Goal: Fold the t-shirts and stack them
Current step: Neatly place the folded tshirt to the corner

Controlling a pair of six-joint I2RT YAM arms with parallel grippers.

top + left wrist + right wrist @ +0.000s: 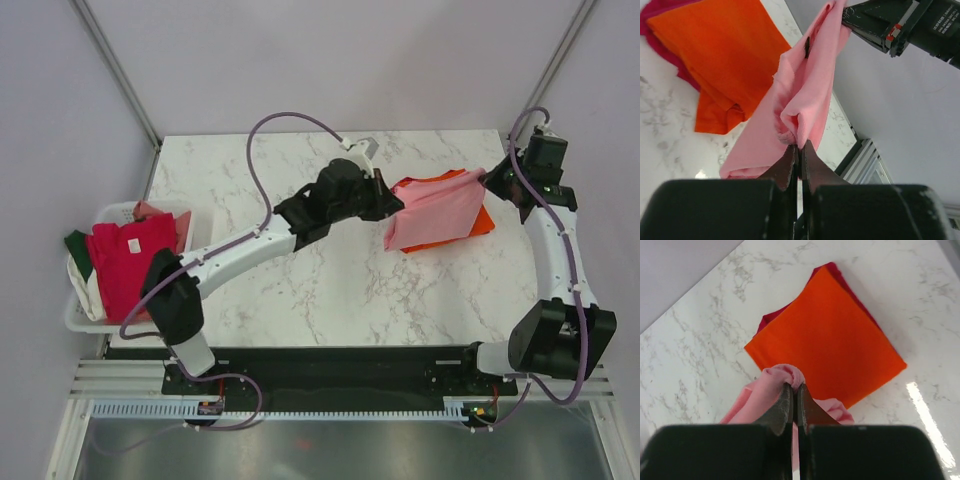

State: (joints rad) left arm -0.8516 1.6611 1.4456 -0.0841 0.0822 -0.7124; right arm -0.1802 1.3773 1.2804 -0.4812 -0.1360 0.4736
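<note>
Top external view: at the near edge of the marble table point(320, 300), the two arm bases are seen bolted side by side. At the table's left edge a white basket point(108, 213) is set. A crimson-red t-shirt point(125, 260) is laid on top in it, with a dark green t-shirt point(77, 247) and a cream t-shirt point(88, 288) tucked at its left.

Farther back, toward the right of the table, a light pink t-shirt point(435, 210) is held stretched between the two arms, its lower part hanging over a folded pile. Its left corner is pinched in the clenched left gripper point(393, 198), its right corner in the clenched right gripper point(488, 178).

In the left wrist view, the left gripper point(800, 146) is seen closed tight on a bunched fold of pink cloth, which is drawn away toward the other arm. In the right wrist view, a pink fold is likewise clamped in the right gripper point(795, 386).

Beneath, on the marble, a bright orange t-shirt point(825, 335) is folded square and laid on a crimson t-shirt point(650, 10), of which only a border is shown past the orange edges.
</note>
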